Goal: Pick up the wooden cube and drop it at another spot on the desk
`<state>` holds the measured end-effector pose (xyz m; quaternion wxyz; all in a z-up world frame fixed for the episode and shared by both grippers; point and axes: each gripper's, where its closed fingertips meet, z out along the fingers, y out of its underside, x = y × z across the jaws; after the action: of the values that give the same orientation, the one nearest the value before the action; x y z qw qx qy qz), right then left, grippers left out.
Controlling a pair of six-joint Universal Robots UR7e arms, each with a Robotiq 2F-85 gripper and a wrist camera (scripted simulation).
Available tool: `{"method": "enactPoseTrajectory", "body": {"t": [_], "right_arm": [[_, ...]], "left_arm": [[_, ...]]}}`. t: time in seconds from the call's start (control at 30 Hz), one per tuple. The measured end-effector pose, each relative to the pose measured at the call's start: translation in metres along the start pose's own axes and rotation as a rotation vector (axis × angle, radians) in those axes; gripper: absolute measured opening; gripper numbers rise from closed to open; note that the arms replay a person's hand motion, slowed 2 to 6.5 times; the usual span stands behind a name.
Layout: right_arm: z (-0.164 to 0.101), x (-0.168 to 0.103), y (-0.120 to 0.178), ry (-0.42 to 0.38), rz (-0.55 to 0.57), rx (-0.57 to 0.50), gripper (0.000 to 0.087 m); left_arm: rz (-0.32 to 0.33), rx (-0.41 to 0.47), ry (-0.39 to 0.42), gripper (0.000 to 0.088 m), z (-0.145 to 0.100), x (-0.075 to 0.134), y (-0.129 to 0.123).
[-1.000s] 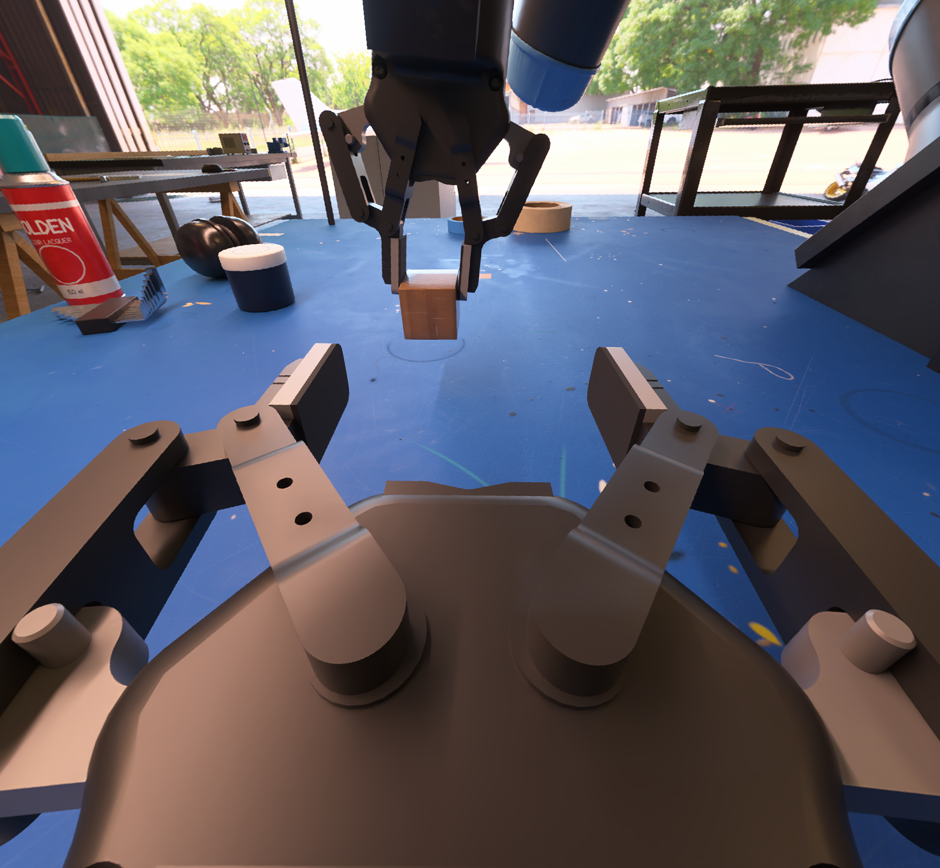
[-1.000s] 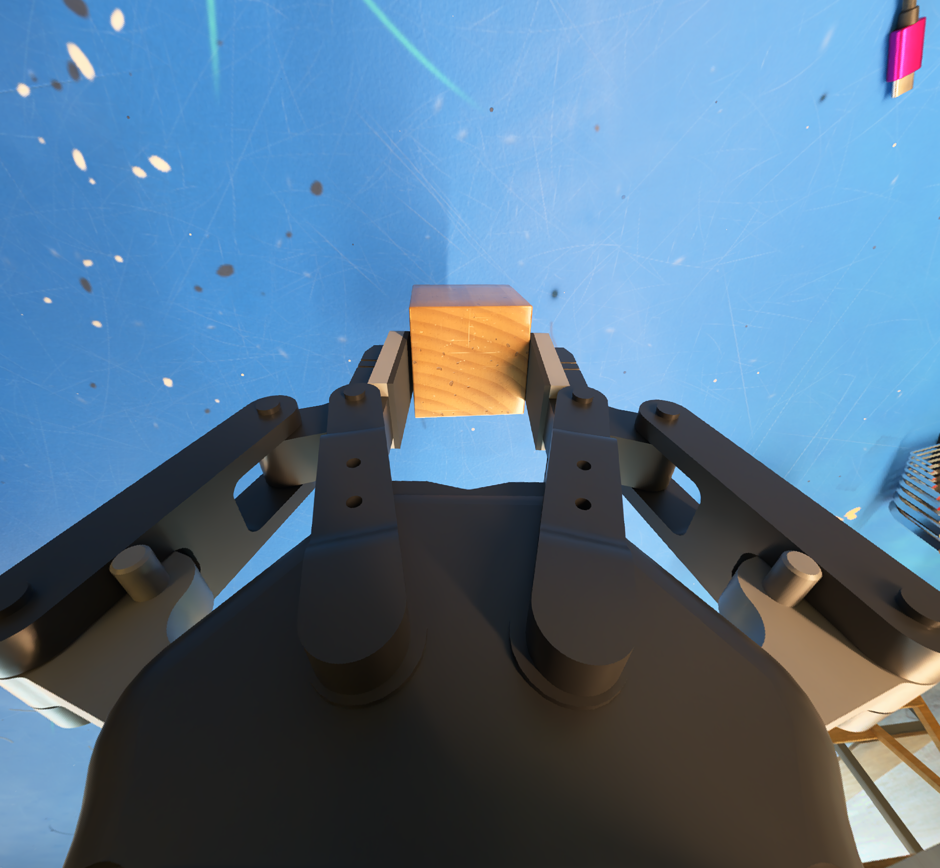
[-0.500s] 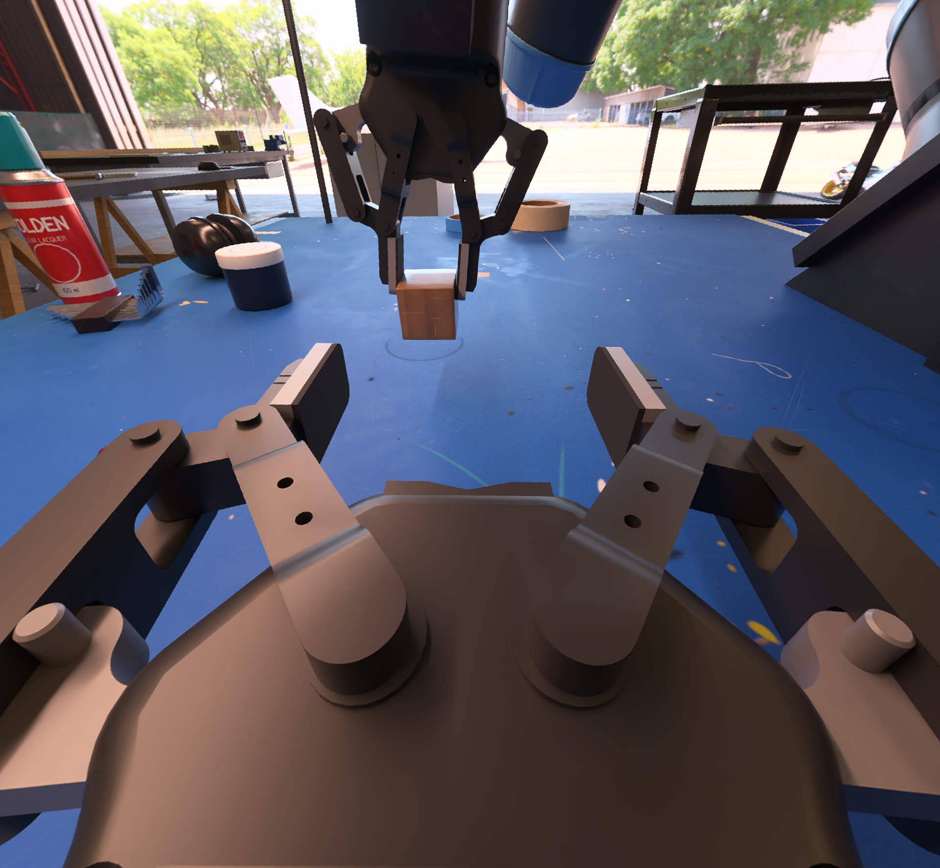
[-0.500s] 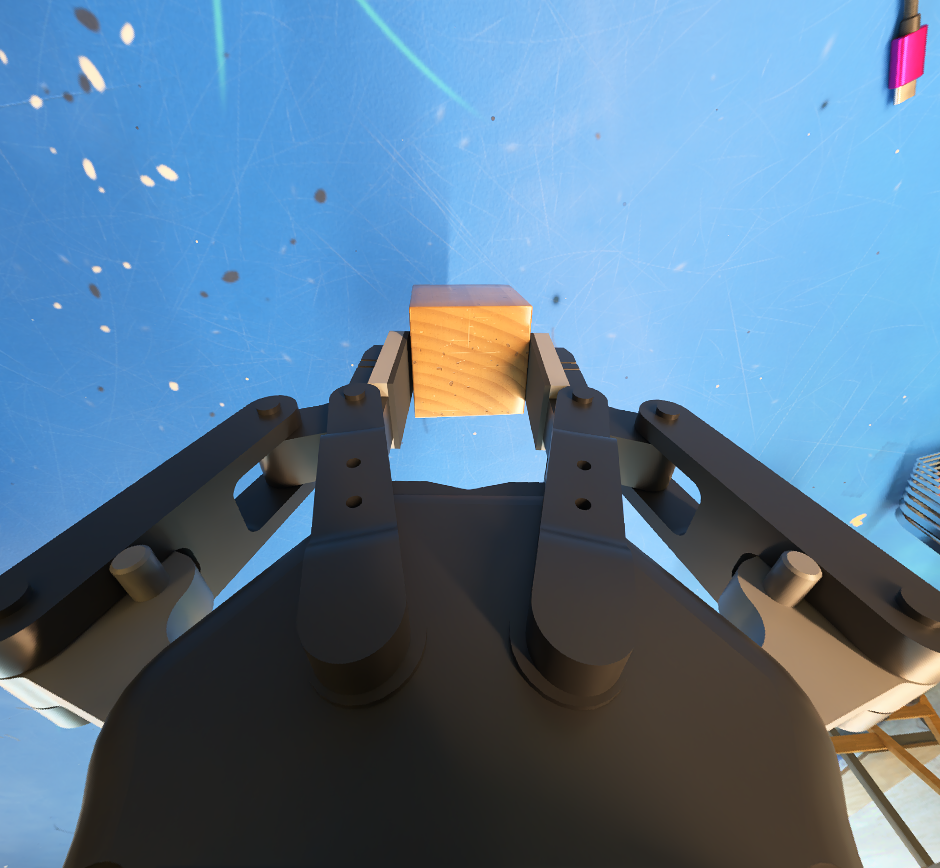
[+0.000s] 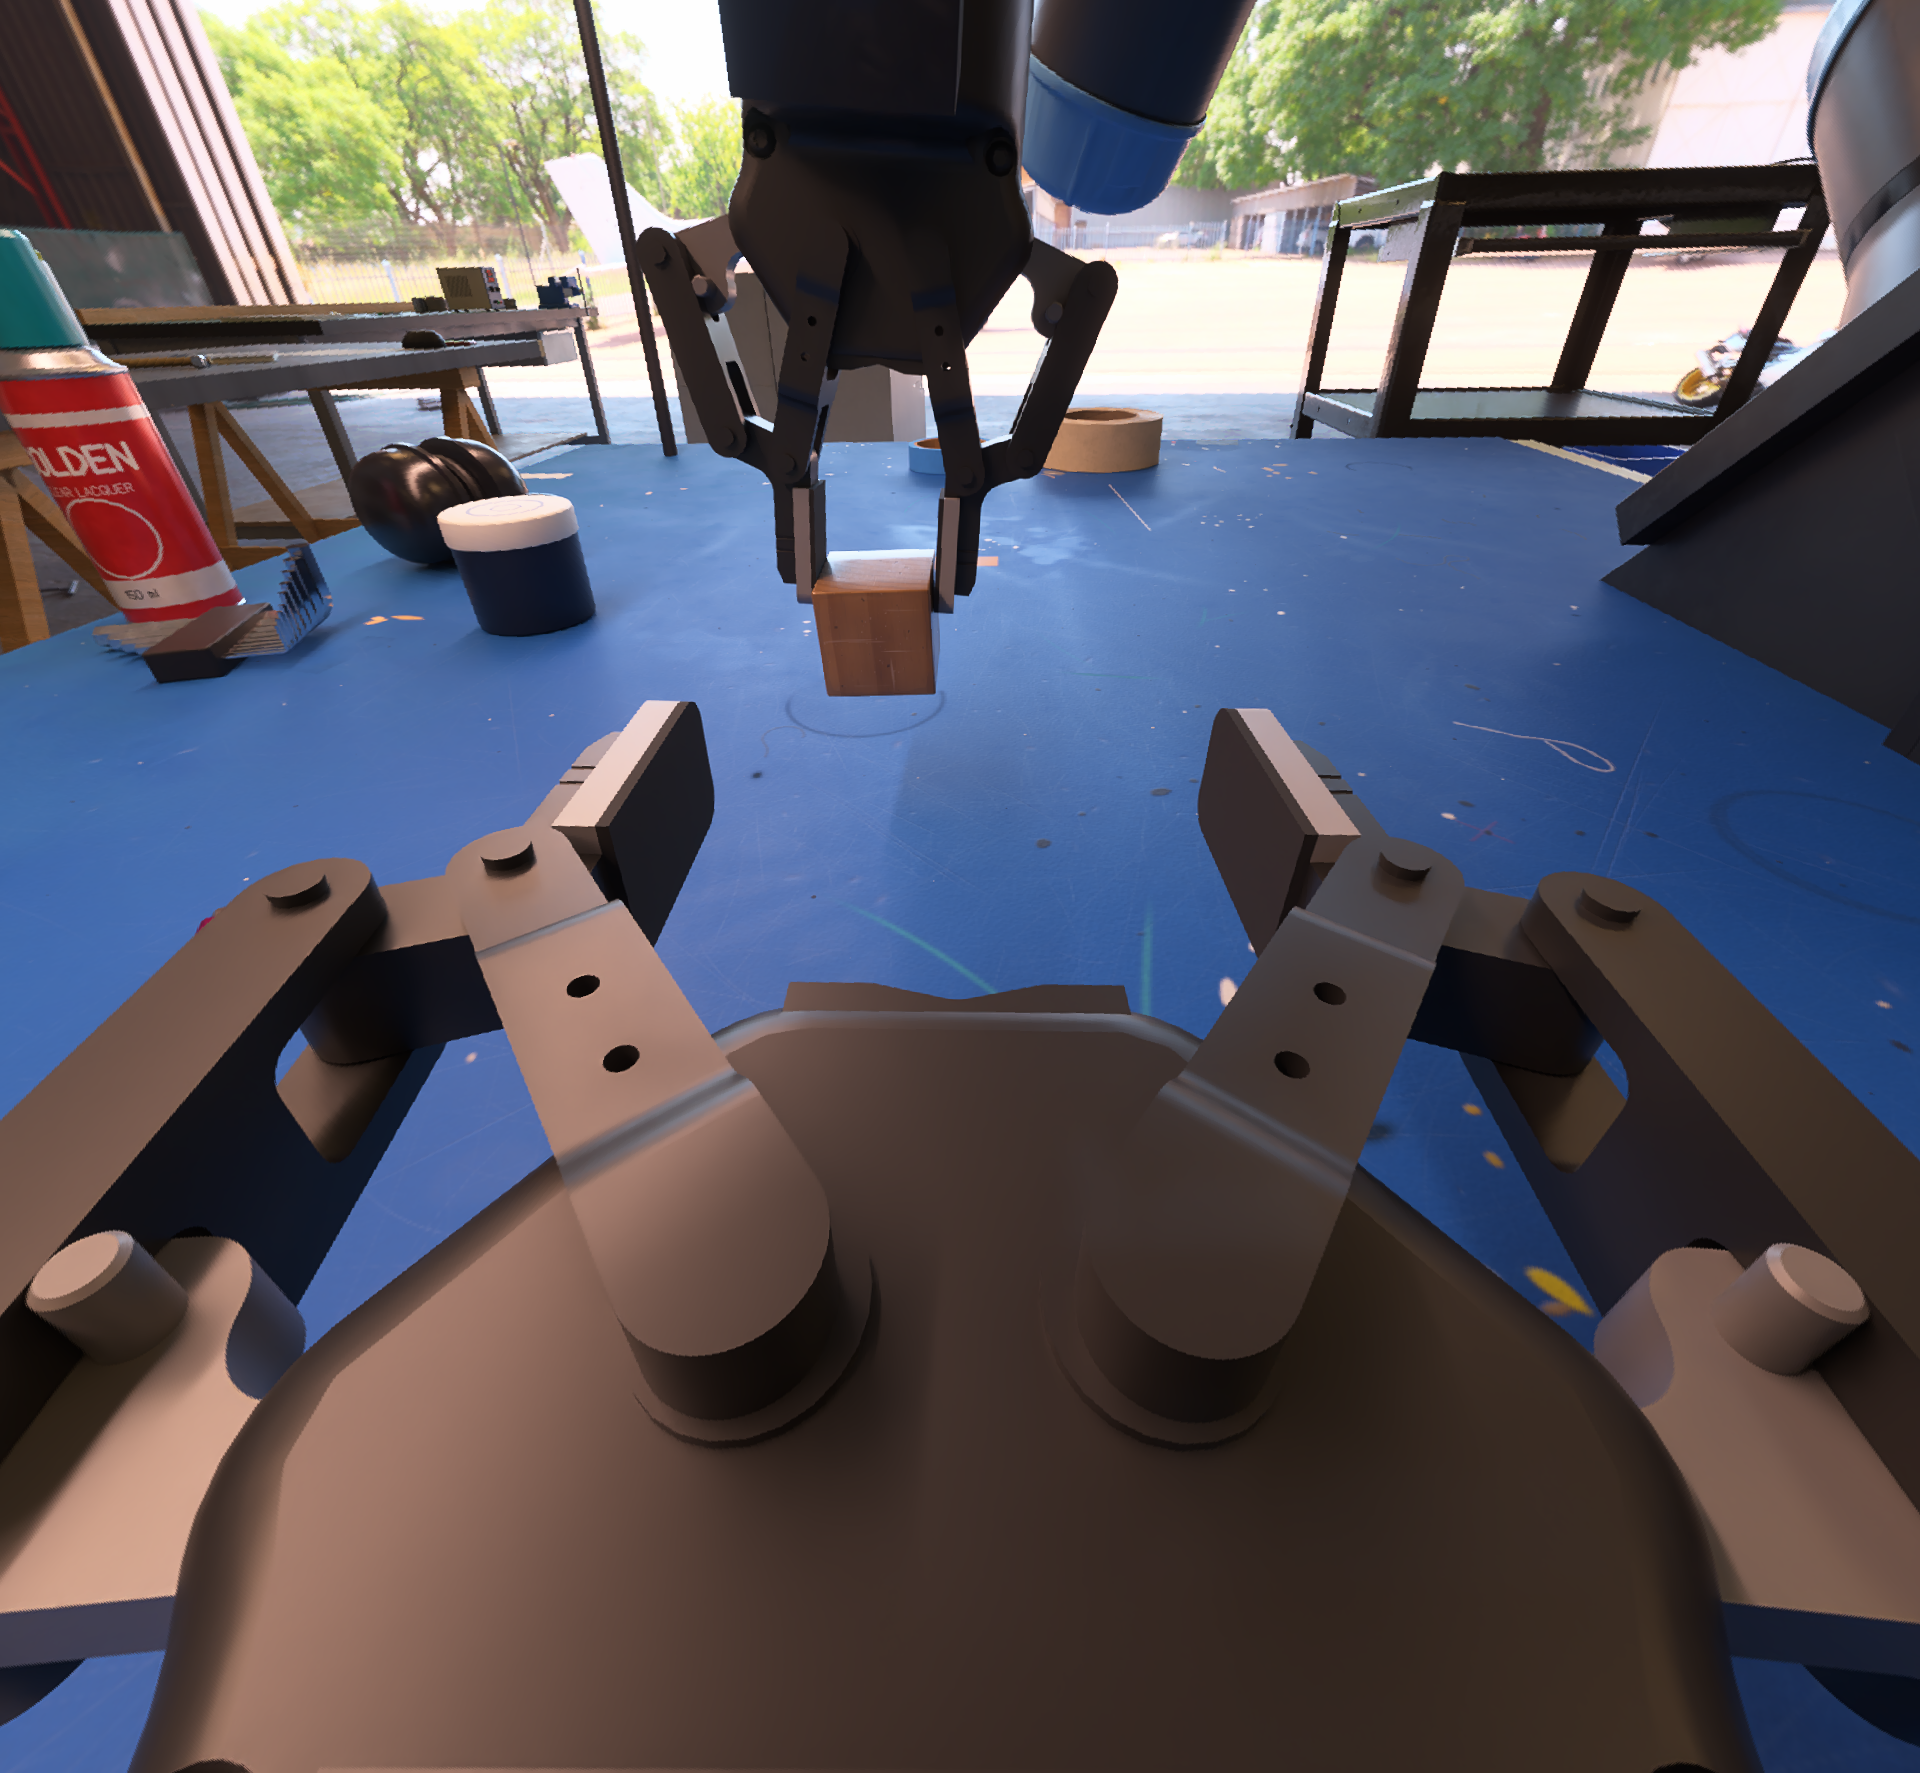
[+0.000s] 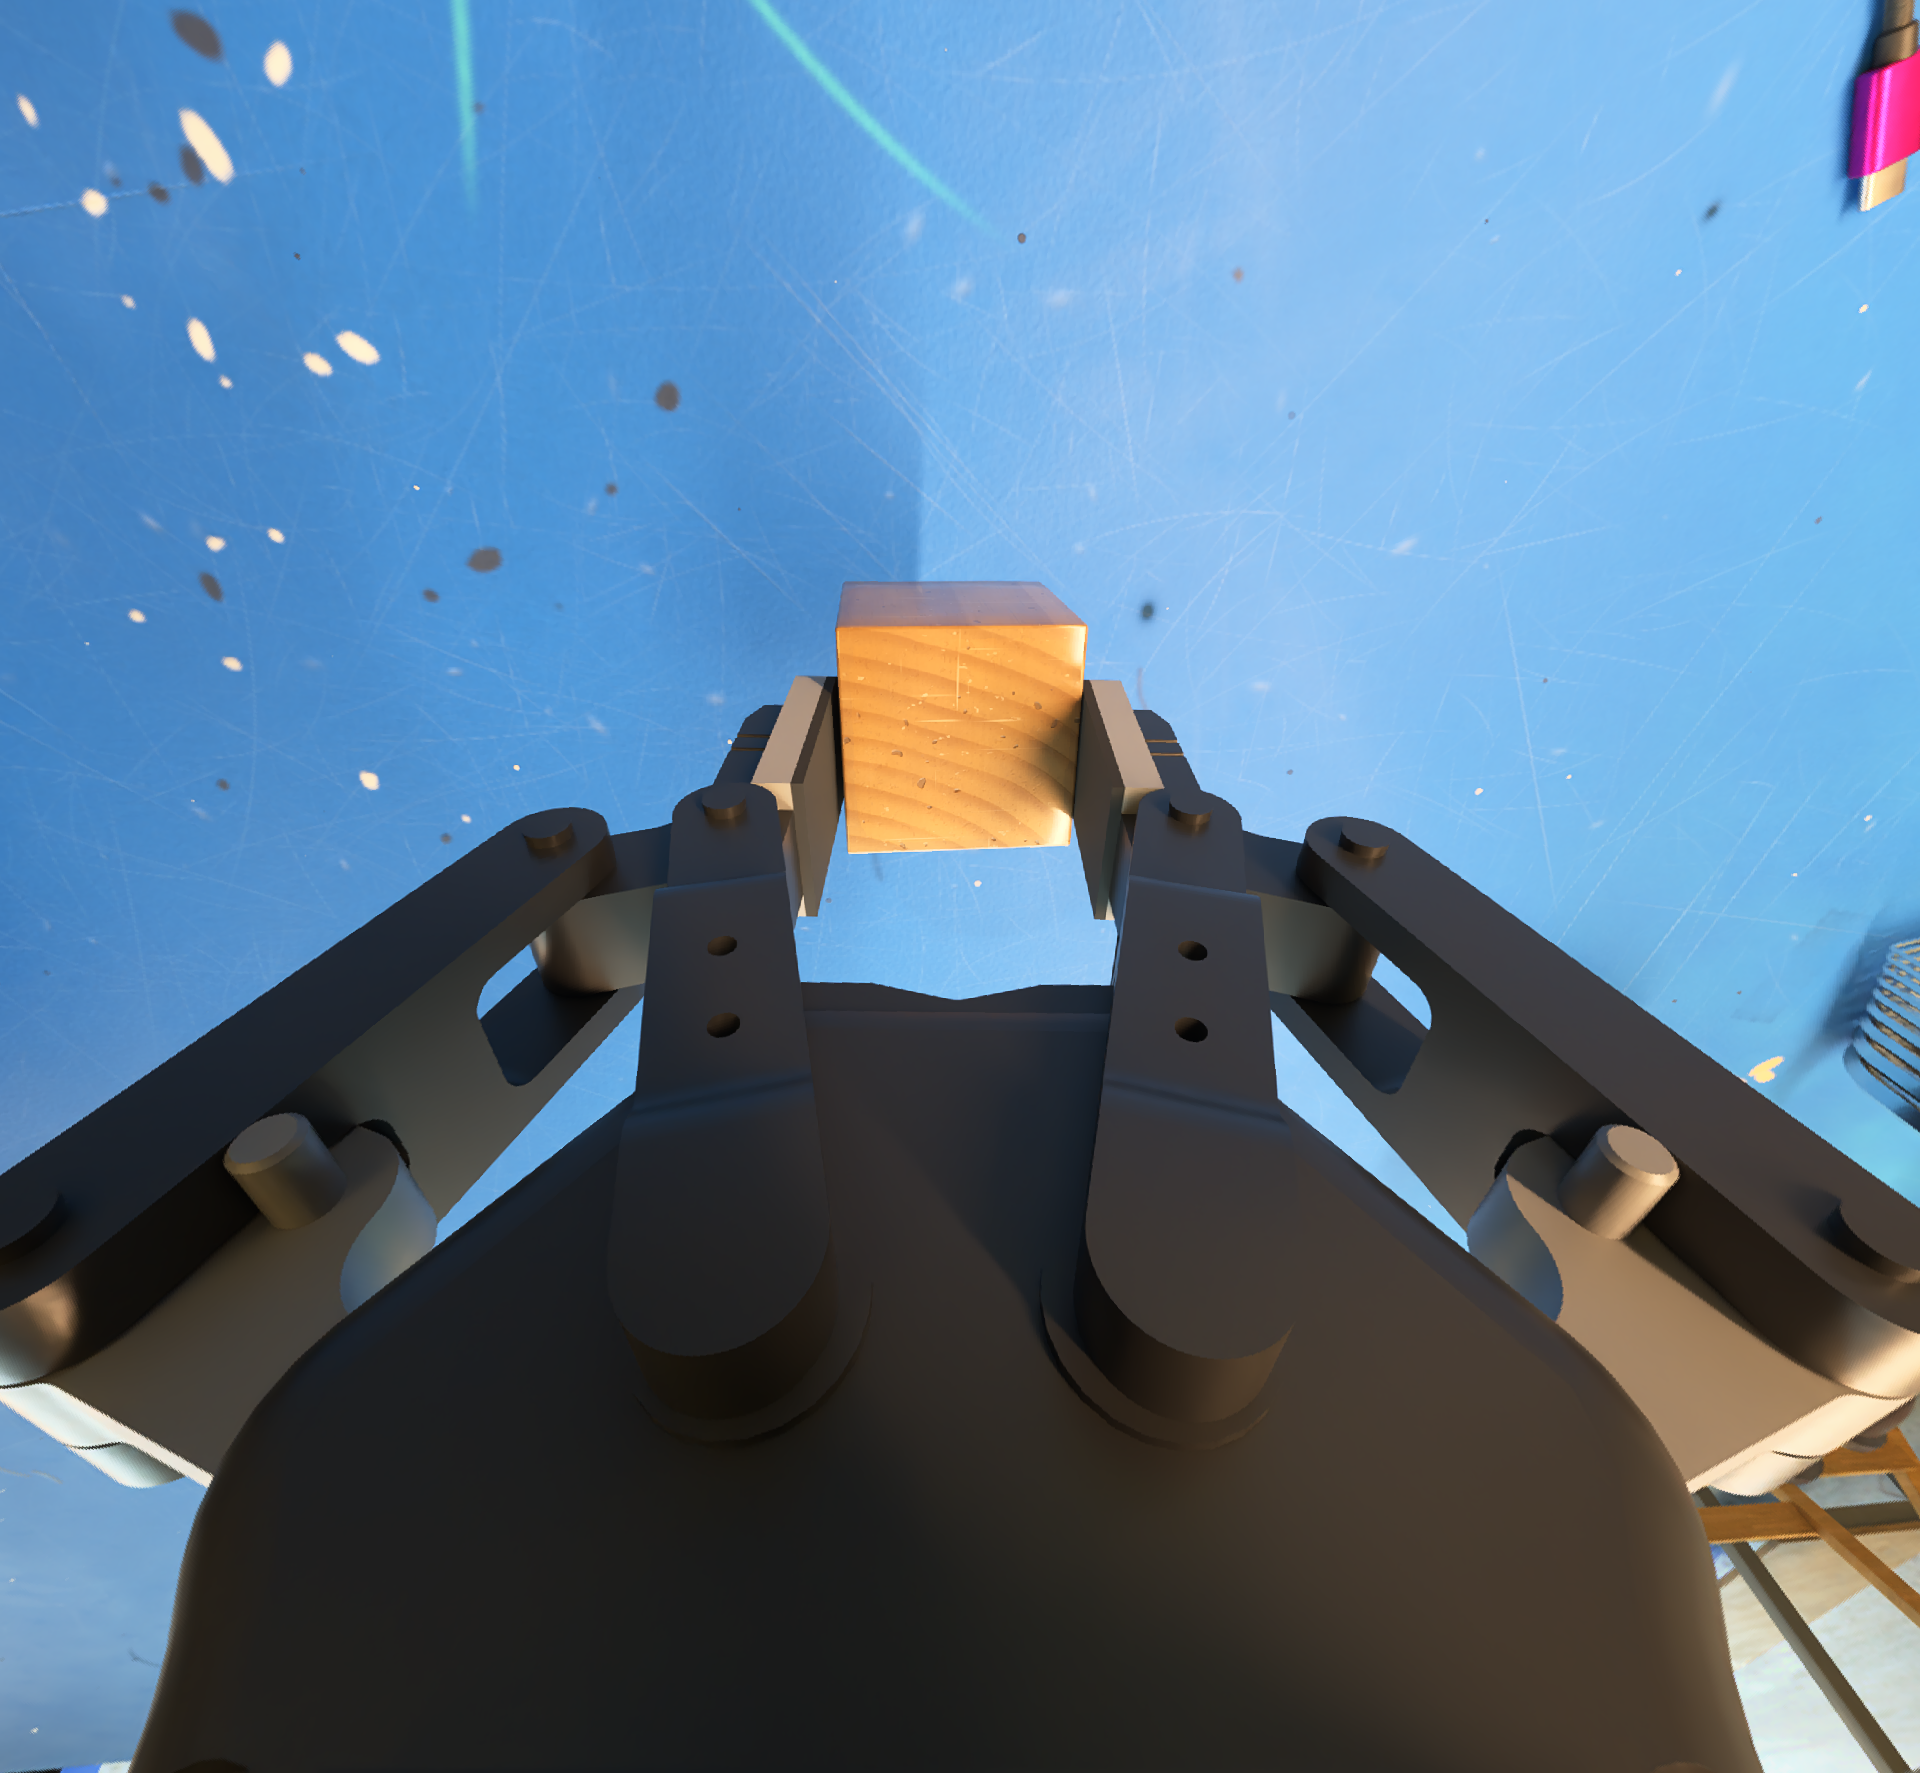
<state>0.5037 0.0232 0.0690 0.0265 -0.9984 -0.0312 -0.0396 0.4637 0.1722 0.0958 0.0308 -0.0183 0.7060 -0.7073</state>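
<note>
1. Overhead, the right hand [image 5: 878,570] points straight down at the blue tabletop [image 5: 1299,643], with the wooden cube [image 5: 875,634] clamped between its two fingers.
2. Seen from the left wrist view, the cube hangs clear of the tabletop, above a faint ring mark [image 5: 864,713] scratched into the surface.
3. From the right wrist view, the right hand [image 6: 958,793] has a pad pressed flat to each side of the wooden cube [image 6: 958,731]; the cube sticks out past the fingertips and sits square, not tilted.
4. Below it, the tabletop [image 6: 1351,352] is scuffed and dotted with pale and dark paint specks.
5. Lower down, the left hand [image 5: 954,788] is spread wide with nothing between its fingers, well apart from the cube and aimed toward it.
6. Off to the left side stand a dark jar with a white lid [image 5: 517,562], a black rounded object [image 5: 426,495] just behind it, a red spray can [image 5: 99,487] and a finned metal block [image 5: 234,620].
7. Farther back lie a tan tape roll [image 5: 1103,438] and a blue tape roll [image 5: 928,456].
8. At the upper right edge of the right wrist view, a cable with a magenta plug [image 6: 1886,113] lies on the tabletop.
</note>
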Motion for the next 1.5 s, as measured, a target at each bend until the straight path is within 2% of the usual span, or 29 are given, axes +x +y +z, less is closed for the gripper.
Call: {"method": "enactPoseTrajectory", "body": {"t": [1.17, 1.5], "right_arm": [[0.0032, 0.0010, 0.0018, -0.016, 0.002, -0.021, 0.0393], [-0.0006, 0.0002, -0.0011, -0.014, 0.007, -0.007, 0.0466]], "left_arm": [[-0.001, 0.002, 0.001, 0.0800, -0.0003, 0.0002, -0.0002], [-0.002, 0.002, 0.001, 0.0799, -0.0005, 0.0001, -0.0003]]}}
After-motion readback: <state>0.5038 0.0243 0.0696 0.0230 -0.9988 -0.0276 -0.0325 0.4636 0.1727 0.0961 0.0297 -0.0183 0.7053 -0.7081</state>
